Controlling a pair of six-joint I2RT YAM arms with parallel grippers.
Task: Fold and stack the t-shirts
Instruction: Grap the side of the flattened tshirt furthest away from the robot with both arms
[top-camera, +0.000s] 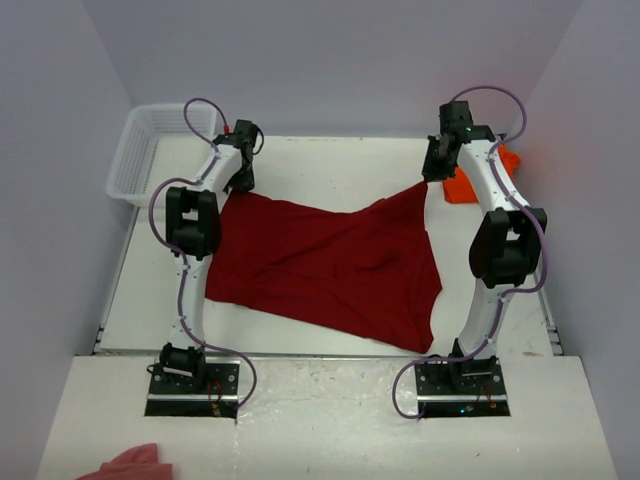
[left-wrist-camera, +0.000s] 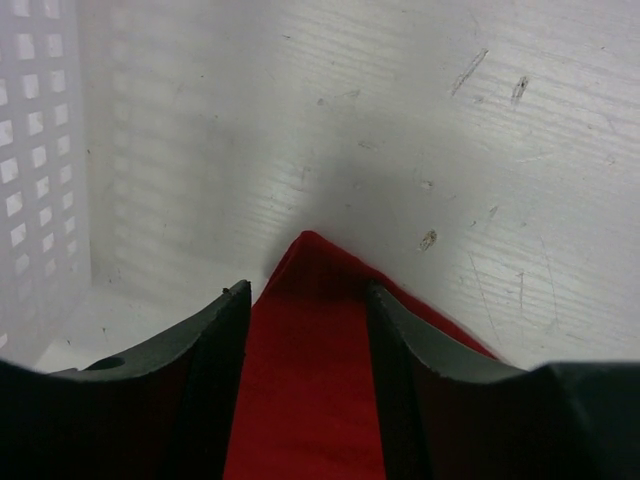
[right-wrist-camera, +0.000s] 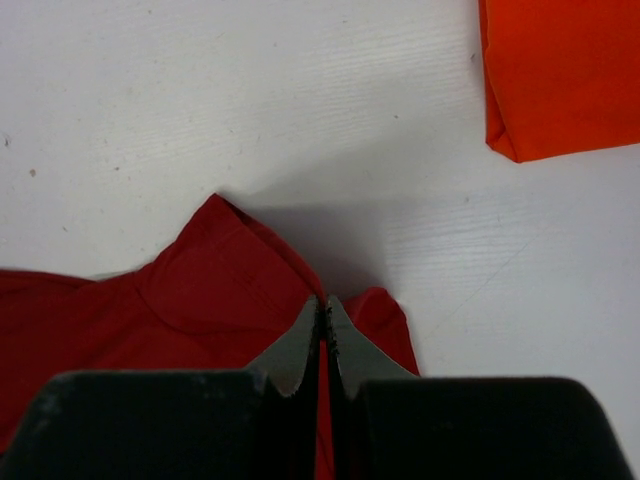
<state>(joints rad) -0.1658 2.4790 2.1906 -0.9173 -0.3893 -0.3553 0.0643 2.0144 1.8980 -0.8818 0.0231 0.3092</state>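
The crimson t-shirt (top-camera: 320, 265) lies spread across the middle of the table (top-camera: 330, 155), wrinkled and a bit skewed, and both arms reach to its far edge, one at each corner. The right gripper (right-wrist-camera: 322, 305) has its jaws pressed tight on the far right corner, a thin fold of red pinched between the tips, the cloth rising in a small peak toward them. On the other side, the left gripper (left-wrist-camera: 305, 292) straddles the far left corner with jaws standing apart, and the red point lies flat in the gap, not clamped yet. That looks like the setup for a two-corner hold, so the far edge can be pulled taut or carried over in a fold. The orange t-shirt (right-wrist-camera: 560, 70) sits folded just beyond the right gripper, apart from the red cloth, likely the other half of the stack. A white basket (top-camera: 135, 150) stands at the far left, and a pink cloth scrap (top-camera: 135, 462) lies on the near platform.
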